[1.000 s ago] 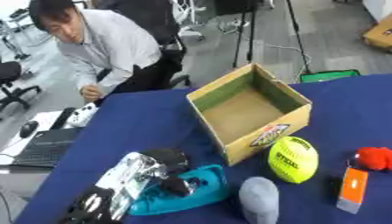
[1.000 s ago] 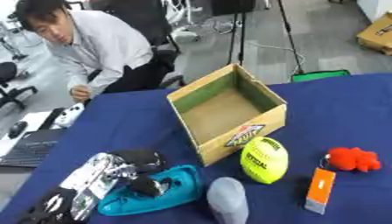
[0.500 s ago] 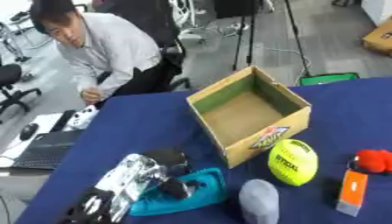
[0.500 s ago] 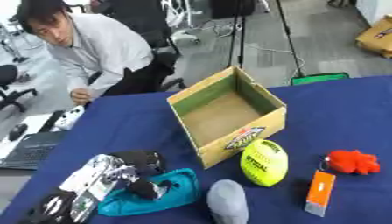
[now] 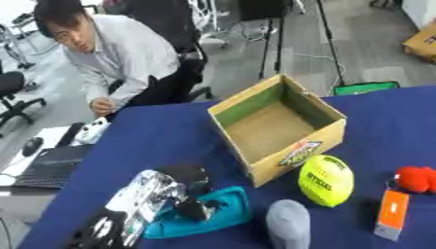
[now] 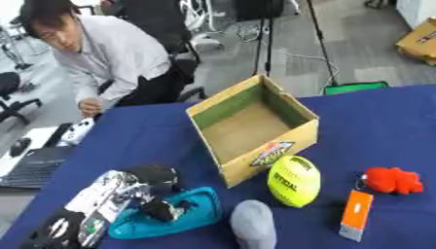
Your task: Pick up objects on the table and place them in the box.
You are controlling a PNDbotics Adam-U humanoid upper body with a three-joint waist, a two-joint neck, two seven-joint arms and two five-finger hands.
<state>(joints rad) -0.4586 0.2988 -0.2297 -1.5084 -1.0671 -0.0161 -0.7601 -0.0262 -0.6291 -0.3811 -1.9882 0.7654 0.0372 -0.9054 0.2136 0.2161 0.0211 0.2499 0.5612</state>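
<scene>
An open cardboard box [image 5: 277, 129] stands empty in the middle of the blue table. In front of it lie a yellow-green ball [image 5: 326, 180], a grey rounded object [image 5: 288, 223], an orange and white flat pack [image 5: 391, 214] and a red lumpy object [image 5: 417, 179]. A teal object [image 5: 226, 214] lies at the lower left. My left hand [image 5: 183, 194] comes in from the lower left corner. Its dark fingers and thumb are curled on the teal object's middle. My right hand shows in no view.
The blue table cloth [image 5: 162, 141] ends along a slanted left edge. Beyond that edge sit a laptop [image 5: 47, 165], a mouse [image 5: 32, 145] and a white controller [image 5: 89, 131]. A green item [image 5: 366, 87] lies on the floor behind the table.
The whole picture has shifted a little, so the camera moved. My left hand stays on the teal object and the other things lie where they were.
</scene>
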